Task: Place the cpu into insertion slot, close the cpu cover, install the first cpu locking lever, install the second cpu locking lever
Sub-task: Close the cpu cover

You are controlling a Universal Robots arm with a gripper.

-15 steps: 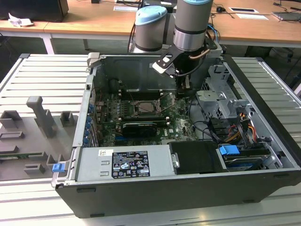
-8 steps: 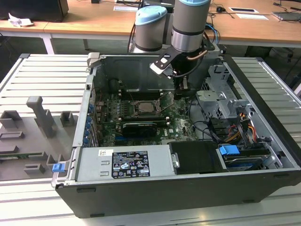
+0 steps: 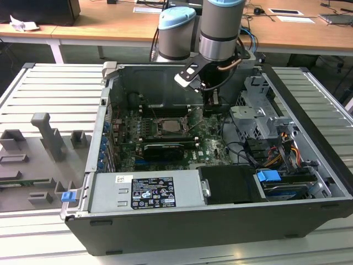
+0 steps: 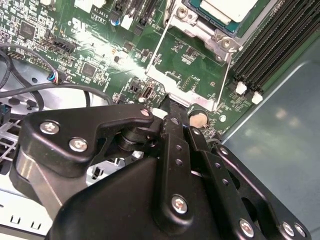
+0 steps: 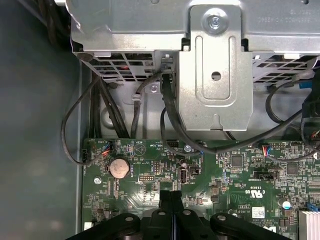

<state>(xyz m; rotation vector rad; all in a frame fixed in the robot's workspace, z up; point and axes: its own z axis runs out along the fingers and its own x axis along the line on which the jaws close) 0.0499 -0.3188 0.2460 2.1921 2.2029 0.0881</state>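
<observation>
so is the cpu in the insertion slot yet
In: the cpu lies flat inside the insertion slot, pale top framed by the silver rim.

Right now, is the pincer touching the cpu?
Apart. In the second wrist view, a stretch of green circuit board shows plainly between the pincer and the cpu.

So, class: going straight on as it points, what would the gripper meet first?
Likely the free edge of the cpu cover, just ahead of the gripper; depth unclear, perhaps the circuit board.
</observation>
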